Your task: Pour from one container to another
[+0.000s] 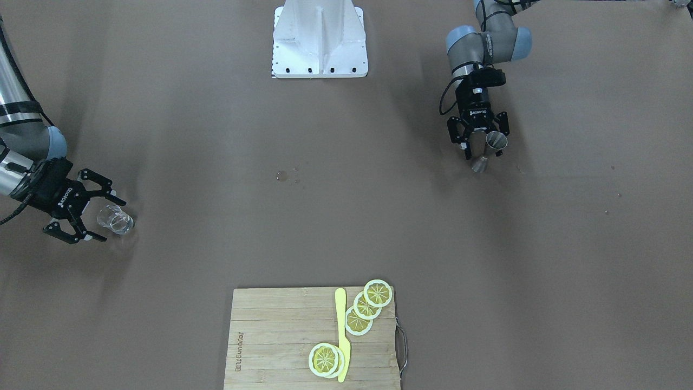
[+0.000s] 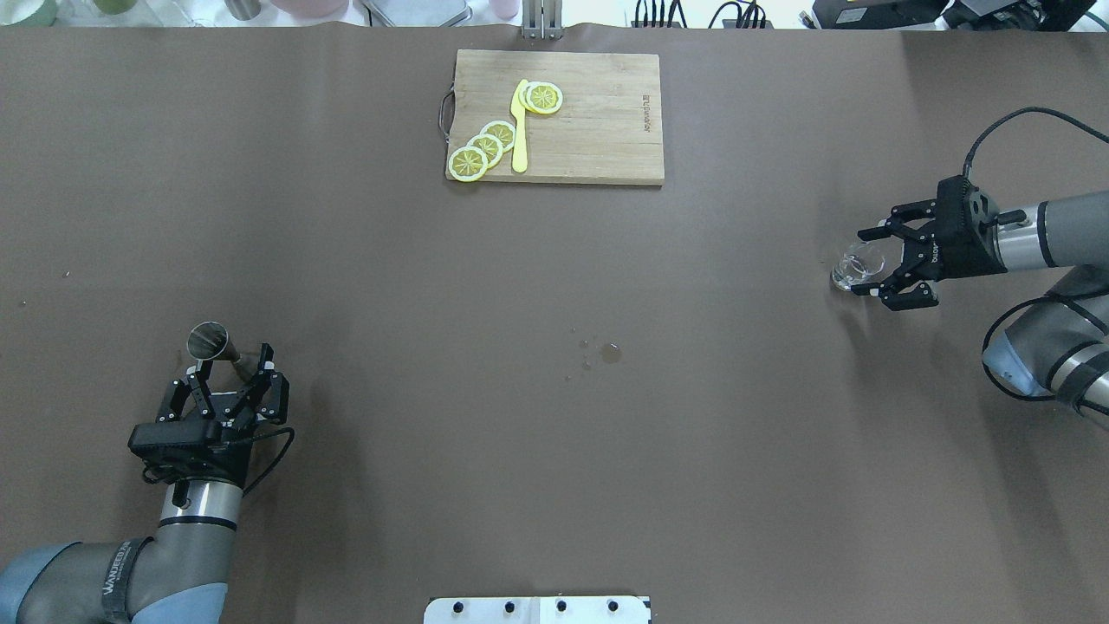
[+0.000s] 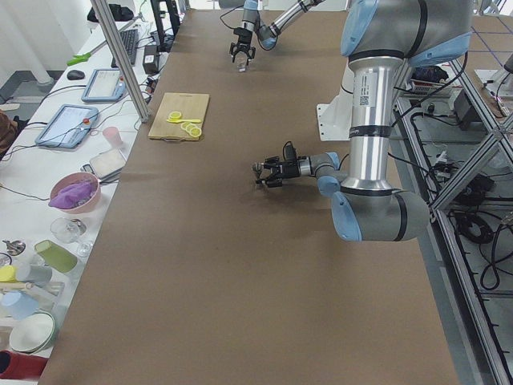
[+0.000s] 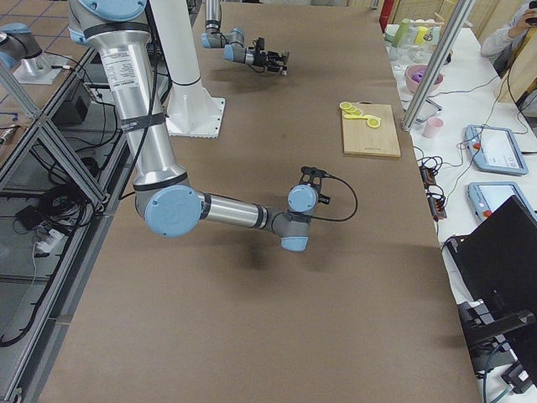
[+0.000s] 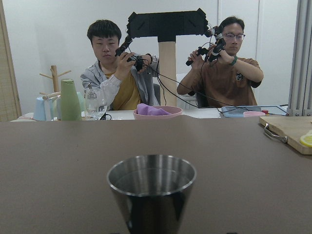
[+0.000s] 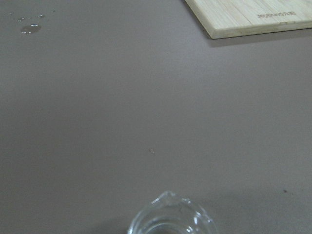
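Observation:
The clear glass cup [image 2: 859, 265] stands upright on the brown table at the right. My right gripper [image 2: 873, 262] is open, its fingertips on either side of the cup and apart from it. The right wrist view shows the cup's rim and pouring lip [image 6: 170, 219] at the bottom edge. The steel hourglass jigger [image 2: 212, 342] stands upright at the near left. My left gripper [image 2: 232, 357] is open around it. The jigger's top cone [image 5: 151, 190] fills the lower middle of the left wrist view. The same jigger [image 1: 489, 149] and cup [image 1: 115, 220] show in the front view.
A wooden cutting board [image 2: 598, 130] with lemon slices [image 2: 485, 147] and a yellow knife [image 2: 520, 130] lies at the far middle. Water drops [image 2: 606, 352] mark the table's centre. The white robot base [image 1: 319, 38] is at the near edge. Two people [image 5: 165, 73] sit beyond the far edge.

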Action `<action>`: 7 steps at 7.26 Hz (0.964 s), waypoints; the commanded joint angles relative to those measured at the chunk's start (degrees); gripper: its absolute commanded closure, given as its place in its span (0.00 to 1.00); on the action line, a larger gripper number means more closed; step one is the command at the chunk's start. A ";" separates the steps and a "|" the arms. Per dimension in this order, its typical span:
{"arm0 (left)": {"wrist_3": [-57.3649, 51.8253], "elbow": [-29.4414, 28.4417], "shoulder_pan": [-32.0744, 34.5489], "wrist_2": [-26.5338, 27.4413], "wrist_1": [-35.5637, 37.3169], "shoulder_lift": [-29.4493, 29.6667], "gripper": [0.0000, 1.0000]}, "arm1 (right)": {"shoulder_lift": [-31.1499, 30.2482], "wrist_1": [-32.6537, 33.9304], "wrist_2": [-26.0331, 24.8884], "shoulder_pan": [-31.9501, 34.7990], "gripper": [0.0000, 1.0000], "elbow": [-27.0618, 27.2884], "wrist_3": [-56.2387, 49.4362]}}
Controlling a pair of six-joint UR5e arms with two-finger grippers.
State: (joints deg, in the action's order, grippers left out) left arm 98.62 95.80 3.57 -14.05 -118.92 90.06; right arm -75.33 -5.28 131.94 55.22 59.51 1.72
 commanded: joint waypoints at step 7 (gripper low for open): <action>-0.35 -0.79 0.83 -0.81 0.01 -0.06 0.60 | 0.09 0.01 -0.10 -0.20 0.33 0.08 2.23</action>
State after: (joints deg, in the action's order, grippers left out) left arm 98.29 94.93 4.43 -14.88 -118.91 89.95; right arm -75.24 -5.27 131.84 55.02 59.55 3.75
